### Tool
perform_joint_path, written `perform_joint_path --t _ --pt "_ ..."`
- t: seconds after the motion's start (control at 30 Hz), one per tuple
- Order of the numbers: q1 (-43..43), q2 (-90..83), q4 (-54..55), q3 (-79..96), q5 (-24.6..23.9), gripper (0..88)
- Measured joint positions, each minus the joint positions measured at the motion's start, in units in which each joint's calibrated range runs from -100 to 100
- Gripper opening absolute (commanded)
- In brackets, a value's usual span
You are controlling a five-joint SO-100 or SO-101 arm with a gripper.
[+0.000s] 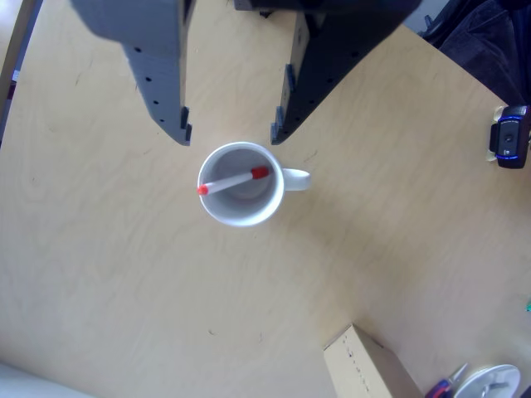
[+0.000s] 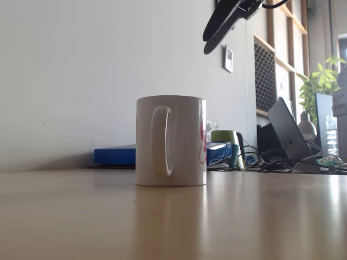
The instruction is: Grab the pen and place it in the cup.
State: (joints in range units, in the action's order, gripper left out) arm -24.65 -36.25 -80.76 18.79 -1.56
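Observation:
The white cup (image 1: 241, 214) stands upright on the wooden table, handle to the right in the other view. The pen (image 1: 232, 181) lies slanted inside it, red cap toward the handle side, red tip resting on the left rim. My gripper (image 1: 231, 133) hangs open above the cup's far rim, its two dark fingers spread wide, nothing between them. In the fixed view the cup (image 2: 171, 141) shows its handle and a strip of pink pattern, and the gripper (image 2: 209, 40) is high above it, up and to the right. The pen is hidden there.
A cardboard box (image 1: 365, 365) sits at the lower right of the other view, a webcam (image 1: 508, 137) at the right table edge. In the fixed view a blue box (image 2: 116, 156), a green mug (image 2: 226, 142) and a laptop (image 2: 290, 132) stand behind the cup.

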Motion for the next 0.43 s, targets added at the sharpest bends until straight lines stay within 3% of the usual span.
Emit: perform_joint_path --t 0.43 --pt "0.00 0.00 0.76 0.18 0.00 24.8"
